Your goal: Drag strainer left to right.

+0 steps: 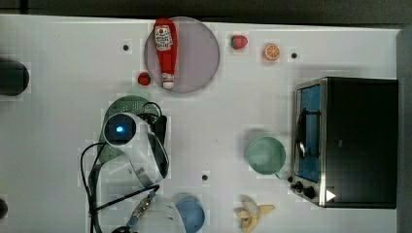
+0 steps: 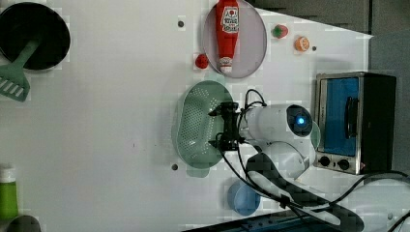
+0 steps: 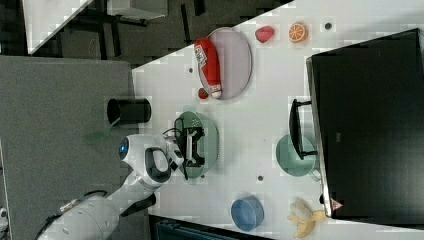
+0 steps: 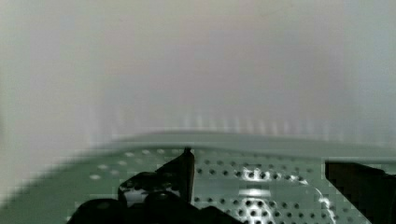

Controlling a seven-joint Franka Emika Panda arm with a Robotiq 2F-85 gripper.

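Observation:
The pale mint-green strainer (image 2: 195, 126) lies on the white table, below the grey plate as the left view shows it. In the top view the arm covers most of the strainer (image 1: 125, 103). My gripper (image 2: 216, 127) is open and reaches down into the strainer's bowl, its black fingers spread wide along the side nearer the arm. The right view shows the same gripper (image 3: 200, 146) over the strainer (image 3: 211, 134). In the wrist view one finger (image 4: 183, 170) stands close to the holed wall of the strainer (image 4: 261, 189), and nothing is held between the fingers.
A ketchup bottle (image 1: 165, 51) lies on a grey plate (image 1: 199, 53), with a small red fruit (image 1: 144, 78) beside it. At the top view's right stand a toaster oven (image 1: 354, 141) and a green cup (image 1: 266, 154). A blue bowl (image 1: 190, 213) and a banana (image 1: 252, 212) sit near the edge.

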